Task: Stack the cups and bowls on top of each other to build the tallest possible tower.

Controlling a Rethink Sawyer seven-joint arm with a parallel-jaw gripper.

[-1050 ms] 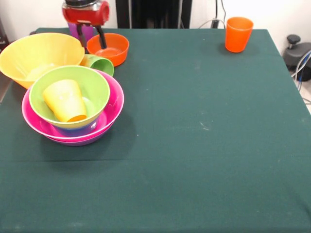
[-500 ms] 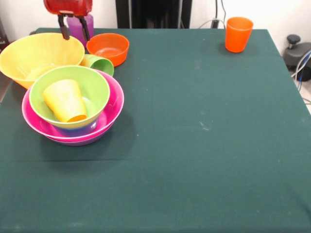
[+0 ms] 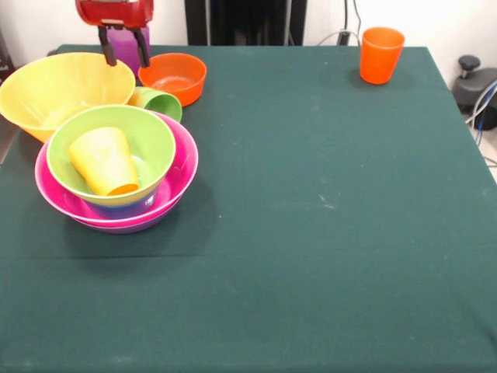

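Fingers [image 3: 110,48] spread wide, astride purple cup [image 3: 130,40] at table's [image 3: 326,194] far-left corner, beside orange bowl [image 3: 173,76]. Best lowered squarely, clamped mid-wall, lifted straight, clear of yellow bowl [image 3: 62,85].

The gripper [image 3: 124,56] hangs at the table's [image 3: 311,233] far left corner, fingers spread around the purple cup [image 3: 129,39]. Beside it sits the orange bowl [image 3: 172,76]; the orange cup [image 3: 380,54] stands at the far right corner.
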